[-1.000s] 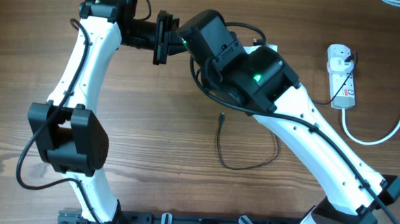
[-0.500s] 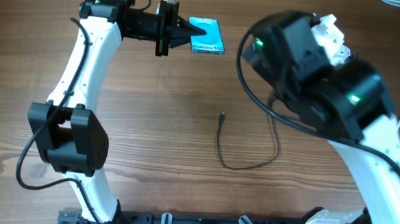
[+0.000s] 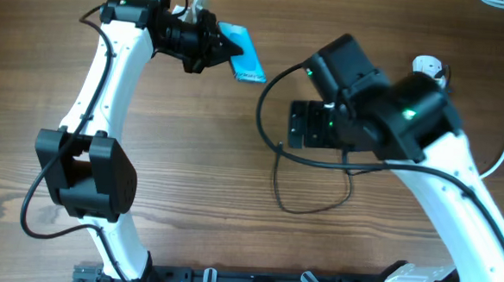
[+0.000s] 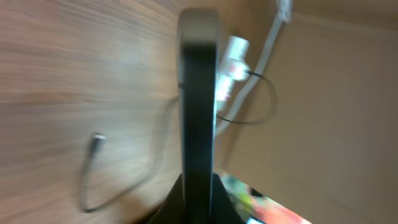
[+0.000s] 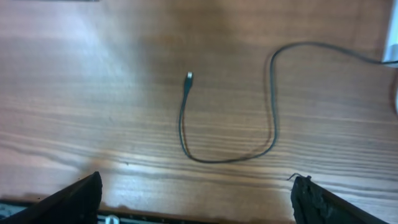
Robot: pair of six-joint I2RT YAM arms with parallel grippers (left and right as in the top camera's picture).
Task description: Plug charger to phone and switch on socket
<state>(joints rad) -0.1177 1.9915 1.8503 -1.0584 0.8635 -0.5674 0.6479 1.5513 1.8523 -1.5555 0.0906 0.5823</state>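
1. My left end effector point(image 3: 228, 48) is clamped on the phone point(image 3: 248, 59), which is tipped on edge, probably to present its port.
2. My right end effector point(image 5: 196, 183) hangs spread and empty above the charger point(image 5: 188, 78), which lies looped on the worktop point(image 5: 74, 93) with its tip free to grab.
3. The socket point(image 3: 426, 64) lies beside my right arm, for last.

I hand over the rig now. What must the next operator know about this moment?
Left end effector: shut on the phone, held tilted on its edge.
Right end effector: open, empty, near the charger tip.
Charger lies loose on the table; socket at far right, partly hidden.
Done: phone grasped. To do: grasp tip, plug in, switch socket on.
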